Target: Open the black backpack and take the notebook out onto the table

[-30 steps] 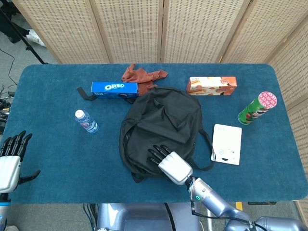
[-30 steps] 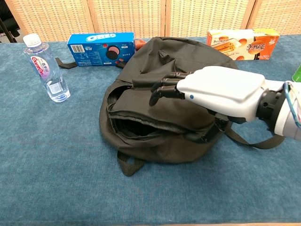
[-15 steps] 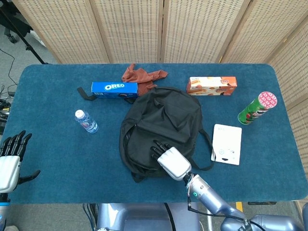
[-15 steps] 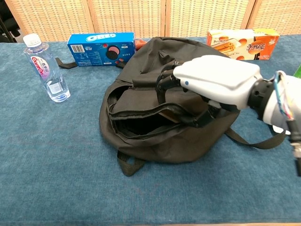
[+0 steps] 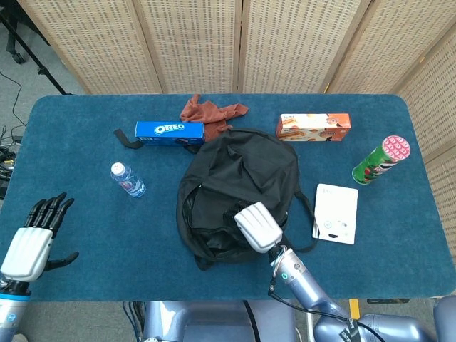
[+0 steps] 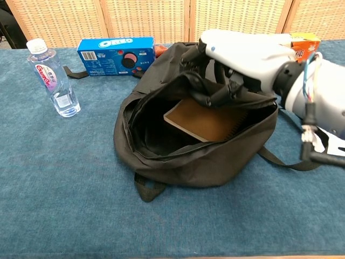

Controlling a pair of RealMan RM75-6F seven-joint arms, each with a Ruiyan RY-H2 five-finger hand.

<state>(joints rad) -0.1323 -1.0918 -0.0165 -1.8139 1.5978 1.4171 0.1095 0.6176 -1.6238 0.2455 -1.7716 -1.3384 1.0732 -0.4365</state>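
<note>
Black fingers [image 6: 207, 100] of right hand [image 6: 242, 54] grip upper flap of black backpack [image 6: 178, 156], holding it lifted, mouth gaping; brown spiral notebook [image 6: 207, 123] lies inside. Left hand [image 5: 32, 246] hovers at table [image 5: 107, 235] edge, holding nothing, fingers spread

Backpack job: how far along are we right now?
Done: the black backpack gapes open, its upper flap lifted by the right hand, which grips the edge. In hand: that hand holds the opening wide, exposing the brown notebook inside. Left: the notebook is not yet out on the table. The left hand hovers open at the table's near-left edge.
</note>
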